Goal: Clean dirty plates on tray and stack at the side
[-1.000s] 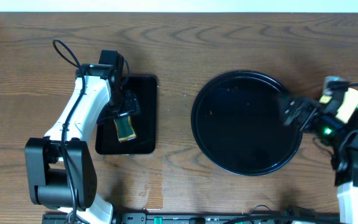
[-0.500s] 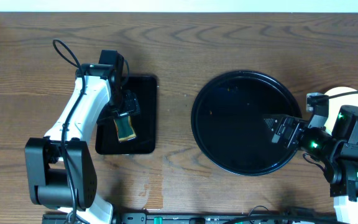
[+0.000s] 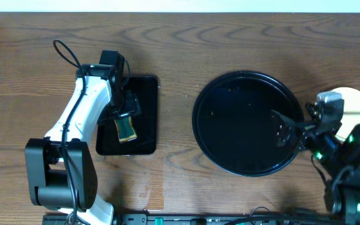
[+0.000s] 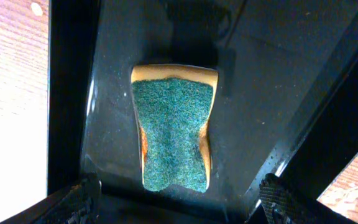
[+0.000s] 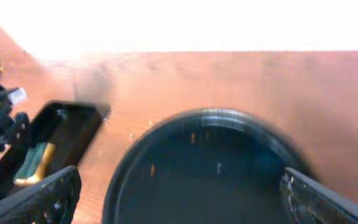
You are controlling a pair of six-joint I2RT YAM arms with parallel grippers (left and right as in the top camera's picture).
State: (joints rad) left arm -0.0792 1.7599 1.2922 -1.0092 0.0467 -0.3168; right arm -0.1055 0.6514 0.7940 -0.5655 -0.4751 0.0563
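Overhead view: round tray bare, a plate waits at the far right

At the left side of the desk (image 3: 174,37) the left arm hangs over the small tray (image 3: 145,94), a black rectangular one. In this tray lies only the sponge (image 4: 173,134), green rough side up. The left wrist view shows its long axis pointing straight away from the left gripper (image 4: 182,198), along the long side of the tray. The fingers of this gripper are spread wide, one at each side of the sponge's near end, and I see no contact, so the sponge is free.

In the middle stands the round tray (image 3: 242,125). It is glossy and black, and there is no plate in it; only a few small specks show on the surface.

At its right rim is the right gripper (image 3: 286,130), turned toward the tray. The right wrist view is blurred, but both fingers stand far apart in the corners and hold nothing.

Further right, off the tray and behind this gripper, rests the yellow plate (image 3: 358,103), partly hidden by the arm. I cannot tell whether other plates lie under it, or whether its smear is gone. The right arm is much nearer to it than the left.

With the tray bare, I judge that the task is at its end or very close to it.
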